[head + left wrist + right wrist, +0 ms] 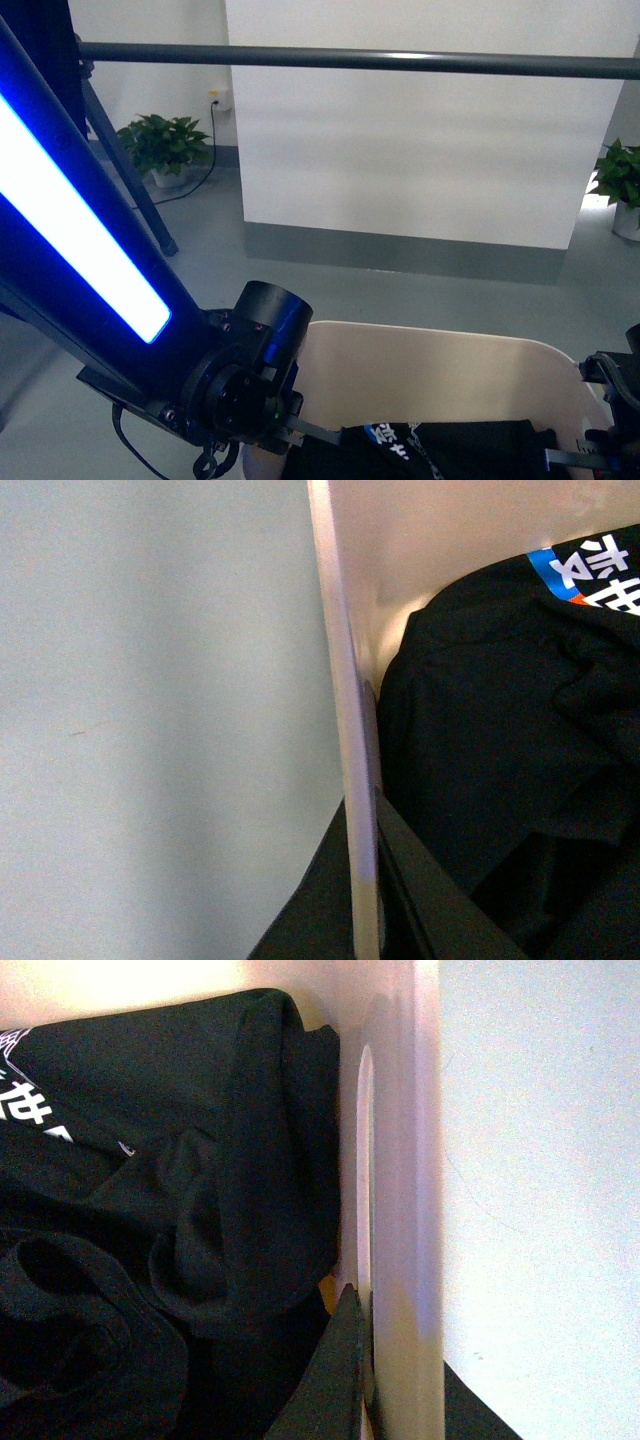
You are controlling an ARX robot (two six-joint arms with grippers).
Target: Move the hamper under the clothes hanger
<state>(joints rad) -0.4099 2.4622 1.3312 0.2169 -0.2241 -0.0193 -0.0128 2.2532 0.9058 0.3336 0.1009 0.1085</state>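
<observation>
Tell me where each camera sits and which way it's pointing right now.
Front view: on the body between the arms, facing forward over the hamper toward the clothes hanger; left arm and right gripper show.
Left wrist view: on the left wrist, looking along the hamper's side wall; left gripper straddles it.
Right wrist view: on the right wrist, along the opposite wall; right gripper straddles it.
Shared: all three show the hamper and black T-shirt.

Nearest: hamper (430,370) w/ T-shirt (450,450) in it — clothes hanger (350,60) bar beyond, higher.
</observation>
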